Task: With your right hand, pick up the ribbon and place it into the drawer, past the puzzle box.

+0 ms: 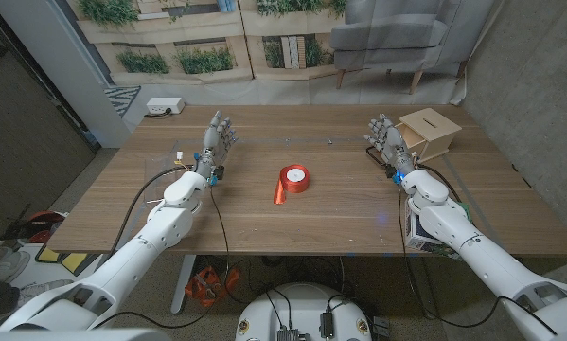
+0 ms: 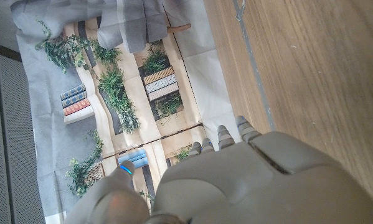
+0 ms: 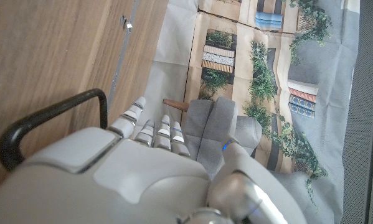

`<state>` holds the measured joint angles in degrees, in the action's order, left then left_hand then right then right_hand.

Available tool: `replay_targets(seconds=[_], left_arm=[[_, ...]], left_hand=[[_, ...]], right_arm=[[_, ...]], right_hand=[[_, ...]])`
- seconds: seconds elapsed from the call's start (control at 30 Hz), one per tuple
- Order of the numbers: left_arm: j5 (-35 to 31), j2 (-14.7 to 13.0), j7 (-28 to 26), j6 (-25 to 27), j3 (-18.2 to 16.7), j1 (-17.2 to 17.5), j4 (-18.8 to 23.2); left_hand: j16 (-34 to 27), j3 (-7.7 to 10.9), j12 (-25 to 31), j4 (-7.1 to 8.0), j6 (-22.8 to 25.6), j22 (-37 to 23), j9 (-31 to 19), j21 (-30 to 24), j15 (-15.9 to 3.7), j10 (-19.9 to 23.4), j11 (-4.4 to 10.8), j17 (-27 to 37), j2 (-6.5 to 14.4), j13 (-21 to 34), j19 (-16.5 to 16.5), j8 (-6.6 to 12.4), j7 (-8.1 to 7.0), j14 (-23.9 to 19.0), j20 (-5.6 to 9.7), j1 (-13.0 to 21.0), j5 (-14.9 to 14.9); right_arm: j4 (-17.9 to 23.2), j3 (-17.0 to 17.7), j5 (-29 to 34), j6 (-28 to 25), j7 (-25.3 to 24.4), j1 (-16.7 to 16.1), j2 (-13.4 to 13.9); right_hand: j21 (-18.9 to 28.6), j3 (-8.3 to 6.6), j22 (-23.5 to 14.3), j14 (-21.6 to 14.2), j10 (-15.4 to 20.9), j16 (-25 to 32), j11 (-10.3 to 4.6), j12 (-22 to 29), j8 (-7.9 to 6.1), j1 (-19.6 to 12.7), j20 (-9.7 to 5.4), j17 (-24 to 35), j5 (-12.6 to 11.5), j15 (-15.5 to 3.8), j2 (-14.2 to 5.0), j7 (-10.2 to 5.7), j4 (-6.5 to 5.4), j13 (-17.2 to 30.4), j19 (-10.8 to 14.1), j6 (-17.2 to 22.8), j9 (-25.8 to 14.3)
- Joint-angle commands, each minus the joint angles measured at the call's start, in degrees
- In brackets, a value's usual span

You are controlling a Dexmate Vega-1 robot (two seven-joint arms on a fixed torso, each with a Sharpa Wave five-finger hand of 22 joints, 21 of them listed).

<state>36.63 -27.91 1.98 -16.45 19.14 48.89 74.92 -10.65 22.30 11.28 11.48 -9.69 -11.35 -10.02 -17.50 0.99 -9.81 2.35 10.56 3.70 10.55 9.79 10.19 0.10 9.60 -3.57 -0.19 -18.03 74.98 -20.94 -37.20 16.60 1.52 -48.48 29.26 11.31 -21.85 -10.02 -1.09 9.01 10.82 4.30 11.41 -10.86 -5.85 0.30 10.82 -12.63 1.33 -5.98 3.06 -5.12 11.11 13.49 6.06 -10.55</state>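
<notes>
A red ribbon spool (image 1: 293, 178) lies near the middle of the wooden table (image 1: 292, 223), a loose red tail (image 1: 278, 191) trailing toward the front. A light wooden box (image 1: 431, 134) with a slot in its top stands at the back right of the table. My right hand (image 1: 389, 144) stands upright just left of that box, fingers apart, holding nothing; its back shows in the right wrist view (image 3: 149, 180). My left hand (image 1: 217, 142) stands at the table's left, fingers spread and empty, also seen from behind (image 2: 236, 180). Both hands are well apart from the ribbon.
A white power strip (image 1: 164, 106) sits on the table's back left corner. A backdrop printed with a grey armchair (image 1: 397, 38) and plants stands behind the table. A black cable (image 3: 49, 118) loops over the table beside my right hand. A small metal piece (image 3: 129, 25) lies further off.
</notes>
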Motion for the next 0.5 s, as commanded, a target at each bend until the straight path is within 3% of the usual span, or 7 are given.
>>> replay_targets(seconds=[0.03,0.27,0.4,0.5], left_arm=[[-4.2,3.6,3.2,2.2,-5.1,1.7,0.4],[-6.0,5.0,4.7,3.0,-7.4,2.2,0.6],[-6.8,5.6,5.4,3.2,-8.4,2.2,0.7],[-7.3,6.0,5.7,3.5,-9.1,2.3,0.7]], left_hand=[[-0.3,0.37,0.4,-0.13,-8.9,-0.1,-0.1,-0.3,-0.02,-9.1,0.02,0.1,6.9,0.2,3.4,0.38,-0.09,10.9,0.01,0.0,-0.4],[-0.3,0.37,0.5,-0.14,-8.8,-0.1,-0.1,-0.3,-0.07,-9.0,-0.09,0.1,6.9,0.2,3.4,0.41,-0.11,10.9,0.00,0.0,-0.4],[-0.3,0.37,0.4,-0.14,-8.8,-0.1,-0.1,-0.3,-0.12,-9.0,0.02,0.1,6.9,0.2,3.4,0.41,-0.15,10.9,0.01,0.0,-0.4],[-0.3,0.37,0.4,-0.14,-8.7,-0.1,-0.1,-0.3,-0.14,-9.0,-0.16,0.1,6.9,0.2,3.4,0.44,-0.29,10.8,-0.17,0.0,-0.4]], right_arm=[[1.6,0.7,0.8,-1.1,-0.7,-0.9,0.2],[1.7,0.7,1.4,-0.8,-0.6,-0.6,-0.2],[2.0,0.6,2.1,-0.9,-0.8,-0.5,0.0],[2.6,0.4,3.1,-0.9,-1.0,-0.5,0.5]], right_hand=[[0.2,-0.38,-0.1,-0.2,0.4,0.4,-0.06,0.1,-0.40,0.0,0.09,0.2,-0.3,0.28,-0.35,-0.06,0.06,0.1,0.6,0.6,-0.3],[0.2,-0.48,-0.1,-0.3,1.1,0.4,0.14,0.4,-1.34,0.1,0.13,0.2,-0.4,0.25,-0.38,-0.21,0.02,0.1,0.6,3.1,-0.4],[0.2,-0.82,-0.1,-0.3,0.1,0.3,-0.13,-0.1,-0.10,-0.4,0.15,0.0,-0.4,0.26,-0.42,-1.92,0.42,0.1,0.6,0.2,-0.4],[0.2,-0.99,-0.1,-0.2,-0.6,0.2,-0.06,-0.3,0.09,-0.7,0.24,0.0,-0.4,0.40,-0.43,-2.32,0.70,0.1,0.6,-0.4,-0.4]])
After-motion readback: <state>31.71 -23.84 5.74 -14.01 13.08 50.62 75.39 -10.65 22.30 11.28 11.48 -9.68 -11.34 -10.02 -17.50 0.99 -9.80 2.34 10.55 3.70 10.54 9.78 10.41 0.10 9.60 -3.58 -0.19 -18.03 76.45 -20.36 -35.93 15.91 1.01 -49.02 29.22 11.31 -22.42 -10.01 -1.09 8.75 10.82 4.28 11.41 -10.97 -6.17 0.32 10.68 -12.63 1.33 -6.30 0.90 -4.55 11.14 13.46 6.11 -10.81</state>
